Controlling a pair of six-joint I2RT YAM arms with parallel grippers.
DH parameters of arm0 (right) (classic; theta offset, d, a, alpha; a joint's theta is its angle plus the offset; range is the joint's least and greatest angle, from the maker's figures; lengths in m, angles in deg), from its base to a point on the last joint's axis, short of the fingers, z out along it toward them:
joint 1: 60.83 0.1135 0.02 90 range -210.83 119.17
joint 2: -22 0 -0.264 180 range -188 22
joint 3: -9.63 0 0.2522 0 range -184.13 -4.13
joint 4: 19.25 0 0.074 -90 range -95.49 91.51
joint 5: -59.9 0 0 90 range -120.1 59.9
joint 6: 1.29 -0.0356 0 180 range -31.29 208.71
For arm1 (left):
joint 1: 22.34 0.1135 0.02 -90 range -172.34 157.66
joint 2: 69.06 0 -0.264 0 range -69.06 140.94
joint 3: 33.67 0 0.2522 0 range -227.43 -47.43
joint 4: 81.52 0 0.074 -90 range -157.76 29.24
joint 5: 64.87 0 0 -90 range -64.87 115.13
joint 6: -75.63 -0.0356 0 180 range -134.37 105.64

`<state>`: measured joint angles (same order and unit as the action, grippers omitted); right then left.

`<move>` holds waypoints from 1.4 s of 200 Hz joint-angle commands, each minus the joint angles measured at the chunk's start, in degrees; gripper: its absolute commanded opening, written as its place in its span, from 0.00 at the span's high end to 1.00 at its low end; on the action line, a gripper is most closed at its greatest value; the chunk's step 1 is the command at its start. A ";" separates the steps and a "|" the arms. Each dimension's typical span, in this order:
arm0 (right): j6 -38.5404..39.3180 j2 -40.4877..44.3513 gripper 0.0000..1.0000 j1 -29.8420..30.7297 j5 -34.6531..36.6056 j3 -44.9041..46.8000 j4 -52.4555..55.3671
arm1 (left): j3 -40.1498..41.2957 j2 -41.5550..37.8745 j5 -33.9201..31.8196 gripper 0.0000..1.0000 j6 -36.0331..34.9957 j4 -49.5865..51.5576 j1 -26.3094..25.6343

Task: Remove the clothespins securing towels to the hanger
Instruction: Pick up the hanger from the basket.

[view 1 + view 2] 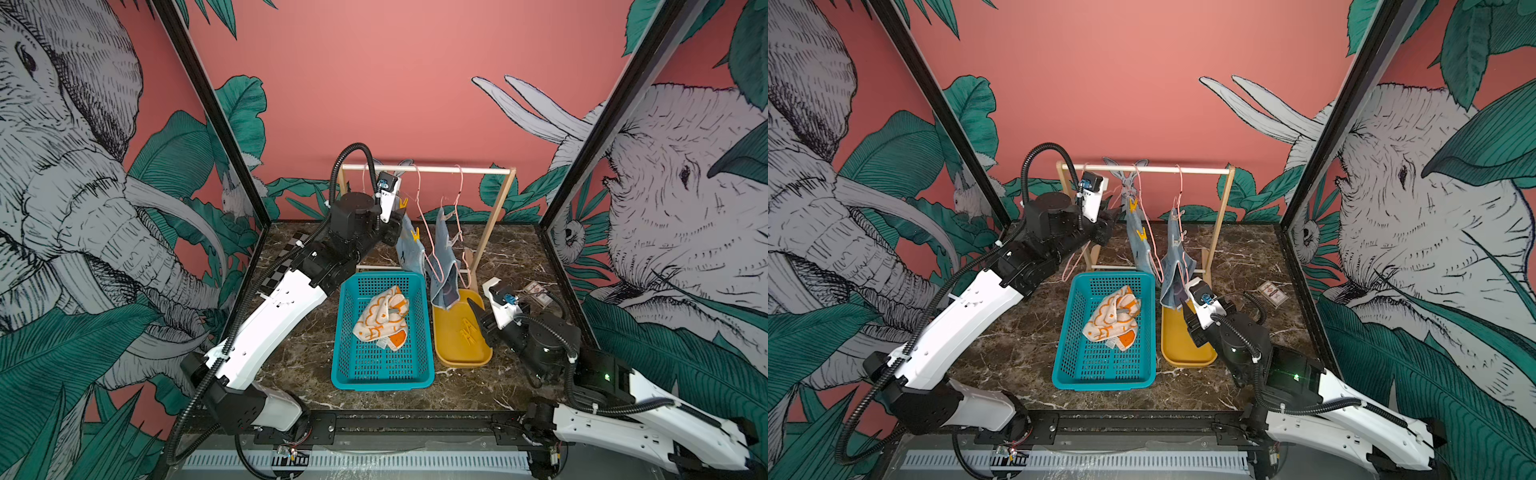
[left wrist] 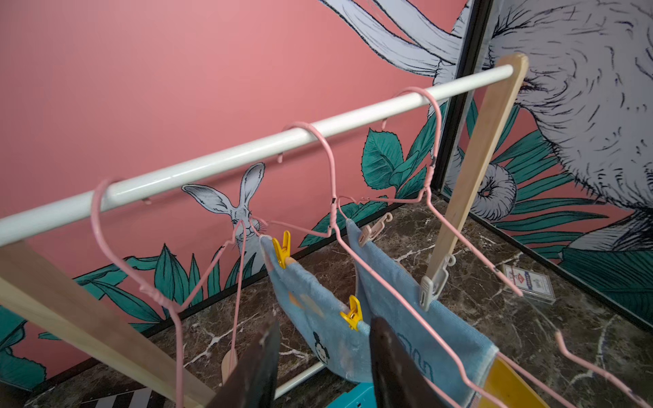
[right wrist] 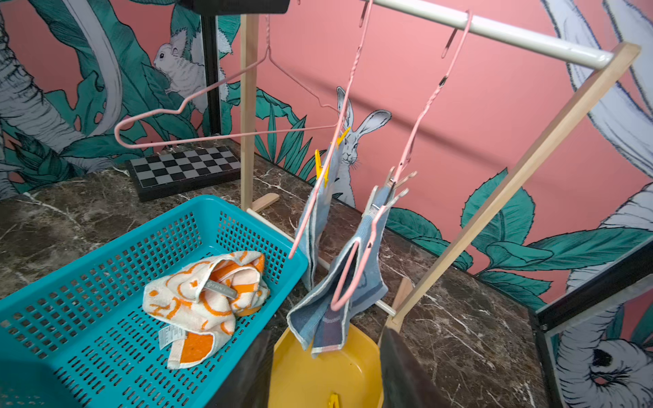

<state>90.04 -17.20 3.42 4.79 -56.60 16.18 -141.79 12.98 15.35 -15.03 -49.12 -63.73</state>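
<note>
Two light blue towels (image 2: 318, 318) (image 2: 417, 328) hang on pink wire hangers (image 2: 330, 166) from the rack's white rod (image 2: 219, 159). Yellow clothespins (image 2: 281, 247) (image 2: 351, 312) pin the nearer towel, and pale tan clothespins (image 2: 374, 229) (image 2: 433, 282) pin the farther one. My left gripper (image 2: 323, 356) is open and empty, just short of the lower yellow clothespin. My right gripper (image 3: 327, 371) is open and empty over the yellow tray (image 3: 296, 374), which holds yellow clothespins (image 3: 333, 401). A white and orange towel (image 1: 380, 318) lies in the teal basket (image 1: 340, 332).
A bare pink hanger (image 3: 194, 102) hangs at the rack's left end beside the wooden post (image 3: 248, 106). A chessboard (image 3: 183, 169) lies behind the basket. A card deck (image 1: 540, 293) sits on the marble top at the right. Walls close in on three sides.
</note>
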 commanded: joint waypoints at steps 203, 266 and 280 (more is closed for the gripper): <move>-3.52 4.49 0.52 -9.05 -5.17 4.26 0.93 | -17.68 20.59 -5.34 0.53 5.60 -3.31 -0.76; -3.70 5.16 0.52 -9.59 -5.45 5.00 1.00 | -16.73 21.06 -4.03 0.72 6.40 -3.68 0.65; -3.78 5.27 0.52 -9.76 -5.45 5.25 0.92 | -16.55 20.99 -3.37 0.77 6.47 -3.85 0.87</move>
<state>87.15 -12.69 -5.87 -0.61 -51.98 18.78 -157.75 35.08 10.89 -9.83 -51.48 -63.38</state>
